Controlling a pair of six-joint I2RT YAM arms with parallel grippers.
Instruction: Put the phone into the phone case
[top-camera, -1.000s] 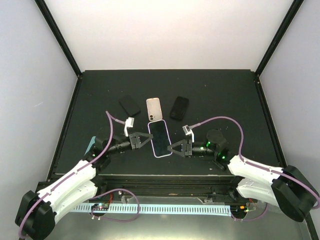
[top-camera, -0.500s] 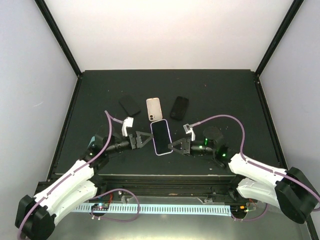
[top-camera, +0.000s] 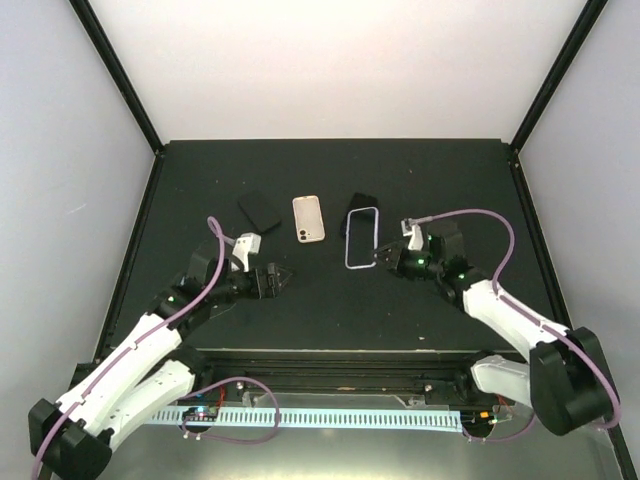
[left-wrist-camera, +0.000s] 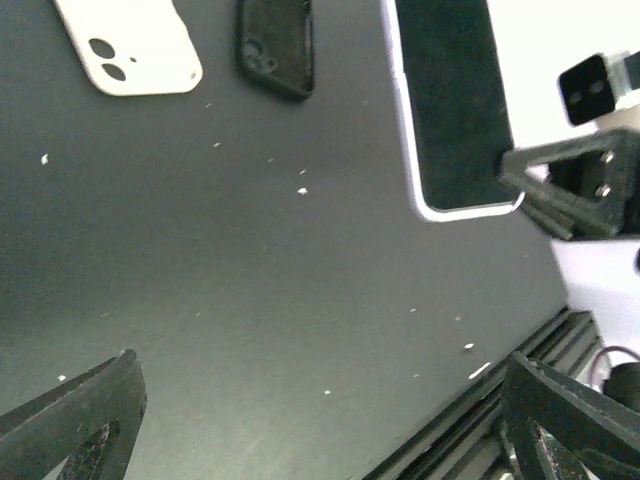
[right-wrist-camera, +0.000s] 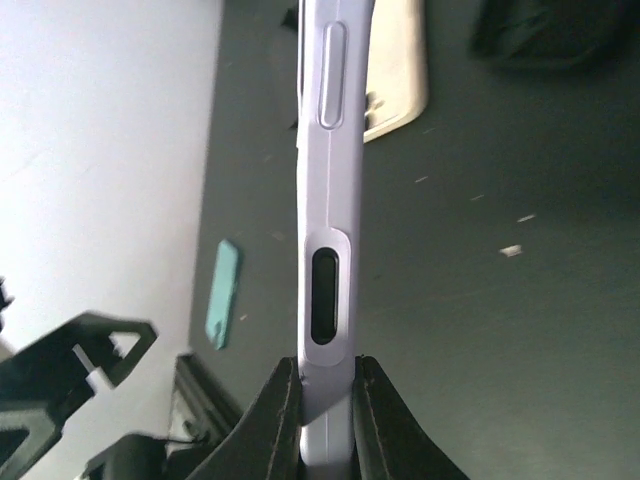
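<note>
While the right pincer (top-camera: 383, 256) is clamped on the right long side of the phone (top-camera: 360, 238), close to its near corner, the left pincer (top-camera: 282, 278) hangs over the near left part of the bench (top-camera: 450, 180) with its jaws spread wide and nothing between them. In the left wrist view its two fingers (left-wrist-camera: 70, 425) sit at the bottom corners of the picture, well apart from each other and from the phone.

The phone is right of the bench's middle. It is tipped up rather than lying flat, with its dark screen turned partly to the left. In the right wrist view the fingertips (right-wrist-camera: 275, 410) pinch its two faces, and the long side edge runs away from them. That edge is pale lilac, with a raised button strip and an oval slot. Whether the lilac band is the phone's own frame or a case around it, I cannot tell.

Three cases lie in a row across the far half of the bench. A black case (top-camera: 259, 209) lies on the left and a cream case (top-camera: 308, 218), with two camera holes, in the middle. A second black case (top-camera: 361, 201) lies on the right. From above, the phone's far end overlaps the near part of that right-hand case, while the left wrist view shows bare bench between the two. A small teal object (right-wrist-camera: 222, 290) lies near the bench's left edge.
</note>
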